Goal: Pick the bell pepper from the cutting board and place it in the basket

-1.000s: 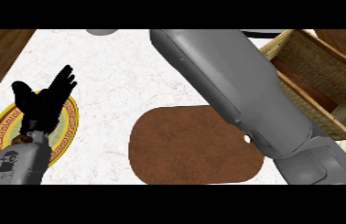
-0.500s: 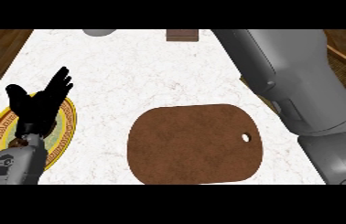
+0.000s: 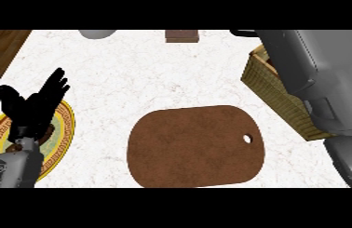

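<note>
Counter (image 3: 172,73) of white marble filled the head view. A brown board (image 3: 196,145) with rounded corners lay near the front edge, a little right of the middle, and a small hole (image 3: 247,139) was pierced close to its right side. Only plain brown wood showed on its top.

A woven basket (image 3: 271,90) sat at the right edge of the counter, just beside the board's upper right corner but not touching it. The grey right forearm (image 3: 309,73) ran from the lower right up across the basket and hid most of its inside. The right hand did not show, so its state could not be told.

The pepper was not visible anywhere; whether it lay in the basket under the forearm could not be told.

The left hand (image 3: 34,106) was at the counter's left edge, fingers straight and spread, pointing up, with the thumb out to the left, holding nothing. It rested over a plate (image 3: 63,129) with a yellow patterned rim, and the left forearm (image 3: 15,169) came in from the lower left corner.

Along the far edge were a grey round thing (image 3: 98,33), cut off by the view, and a small brown block (image 3: 182,35), both well apart from the board.
</note>
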You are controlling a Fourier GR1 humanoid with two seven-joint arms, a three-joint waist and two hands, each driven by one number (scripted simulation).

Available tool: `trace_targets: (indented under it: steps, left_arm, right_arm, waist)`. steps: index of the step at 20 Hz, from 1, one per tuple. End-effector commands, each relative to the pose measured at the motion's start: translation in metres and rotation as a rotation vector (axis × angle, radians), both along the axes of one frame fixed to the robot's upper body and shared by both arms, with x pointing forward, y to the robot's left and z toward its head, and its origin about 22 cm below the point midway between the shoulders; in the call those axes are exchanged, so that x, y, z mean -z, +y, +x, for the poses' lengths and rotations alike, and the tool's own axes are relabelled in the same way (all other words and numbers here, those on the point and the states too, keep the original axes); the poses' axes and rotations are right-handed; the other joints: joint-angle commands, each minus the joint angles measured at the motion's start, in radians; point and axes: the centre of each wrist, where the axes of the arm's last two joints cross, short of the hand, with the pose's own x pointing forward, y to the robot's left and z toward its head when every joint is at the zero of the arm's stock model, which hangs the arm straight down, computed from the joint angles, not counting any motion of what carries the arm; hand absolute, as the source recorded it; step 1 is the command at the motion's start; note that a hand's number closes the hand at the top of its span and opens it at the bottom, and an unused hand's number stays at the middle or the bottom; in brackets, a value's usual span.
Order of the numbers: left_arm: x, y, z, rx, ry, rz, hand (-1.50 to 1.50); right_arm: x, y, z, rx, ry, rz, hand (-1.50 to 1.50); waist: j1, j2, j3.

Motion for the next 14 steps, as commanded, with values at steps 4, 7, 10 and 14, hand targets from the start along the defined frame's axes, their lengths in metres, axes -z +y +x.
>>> trace_targets:
  steps: [4, 7, 10, 14]
  left_arm:
    - [-0.004, -0.006, -0.002, -0.012, 0.003, 0.006, 0.0]
    - [-0.002, -0.007, 0.008, -0.011, -0.01, -0.013, 0.0]
    - [-0.005, 0.002, -0.003, -0.006, -0.004, 0.005, 0.0]
    - [0.007, 0.003, 0.0, -0.023, -0.012, -0.003, 0.0]
  right_arm:
    - [0.019, -0.056, -0.008, 0.089, 0.03, 0.112, 1.5]
    - [0.043, -0.083, -0.01, 0.106, -0.029, 0.13, 1.5]
    - [0.053, -0.092, -0.026, 0.098, -0.006, 0.131, 1.5]
    - [0.067, -0.104, -0.02, 0.26, -0.09, 0.21, -1.5]
  waist:
    - [-0.014, -0.003, 0.001]
    - [-0.008, 0.004, 0.0]
    - [-0.006, 0.0, 0.0]
    - [-0.005, 0.004, -0.001]
